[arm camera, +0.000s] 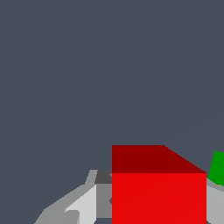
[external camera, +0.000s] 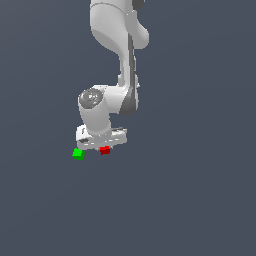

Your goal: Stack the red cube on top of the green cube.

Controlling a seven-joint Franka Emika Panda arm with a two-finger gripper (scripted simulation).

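Note:
The red cube point(external camera: 104, 150) sits directly under the white gripper point(external camera: 104, 147). In the wrist view the red cube point(arm camera: 159, 192) fills the space between the two grey fingers point(arm camera: 83, 208), and both pads press against its sides, so the gripper is shut on it. The green cube point(external camera: 78, 154) lies a short way off, toward the exterior view's left of the red cube and apart from it. Only a corner of the green cube point(arm camera: 217, 167) shows at the edge of the wrist view, beyond the far finger. Whether the red cube touches the floor cannot be told.
A plain dark grey floor point(external camera: 190, 200) spreads around both cubes. The white arm point(external camera: 125, 60) rises above the gripper.

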